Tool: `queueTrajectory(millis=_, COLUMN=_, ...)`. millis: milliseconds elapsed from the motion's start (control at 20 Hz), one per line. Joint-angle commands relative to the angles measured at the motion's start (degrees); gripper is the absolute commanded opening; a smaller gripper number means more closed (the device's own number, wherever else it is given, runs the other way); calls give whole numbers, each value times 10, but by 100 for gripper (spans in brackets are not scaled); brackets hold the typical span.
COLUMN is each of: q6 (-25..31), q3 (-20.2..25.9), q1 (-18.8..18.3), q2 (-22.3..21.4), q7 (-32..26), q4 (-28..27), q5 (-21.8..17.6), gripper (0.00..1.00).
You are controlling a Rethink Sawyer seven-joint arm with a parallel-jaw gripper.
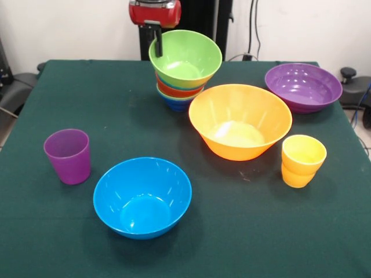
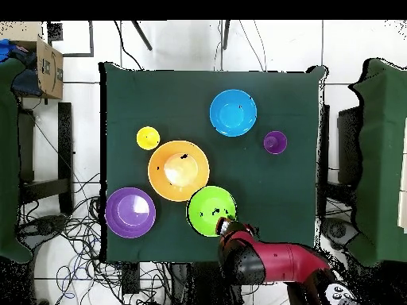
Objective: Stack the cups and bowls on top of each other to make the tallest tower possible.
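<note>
Green bowl (image 1: pixel 185 58) being gripped at its rim atop the tower (image 1: pixel 181 87).

Its tilted rim is being pinched by the closed gripper (image 1: pixel 157 46), probably so it can be seated level. Beside the tower, the large orange bowl (image 1: pixel 240 120) is lying nearest; the purple bowl (image 1: pixel 303 87) is lying beyond that. Well in front of the tower, the blue bowl (image 1: pixel 142 197), purple cup (image 1: pixel 68 156) and yellow cup (image 1: pixel 303 160) are waiting unstacked.

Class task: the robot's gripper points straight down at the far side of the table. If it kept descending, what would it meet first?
Most likely the rim of the large green bowl topping the tower; the gripper already sits at that rim, though depth is uncertain.
</note>
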Motion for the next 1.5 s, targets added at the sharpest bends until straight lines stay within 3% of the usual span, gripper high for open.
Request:
queueTrajectory(millis=50, q6=-1, q3=15, q1=20, q2=72, q7=11, q4=-40, q5=-39, gripper=0)
queueTrajectory(millis=750, q6=-31, q3=17, q1=18, q2=104, q7=16, q4=-51, q5=-43, gripper=0)
queueTrajectory(millis=1500, q6=-37, q3=5, q1=28, q2=96, q7=14, q4=-56, q5=-43, gripper=0)
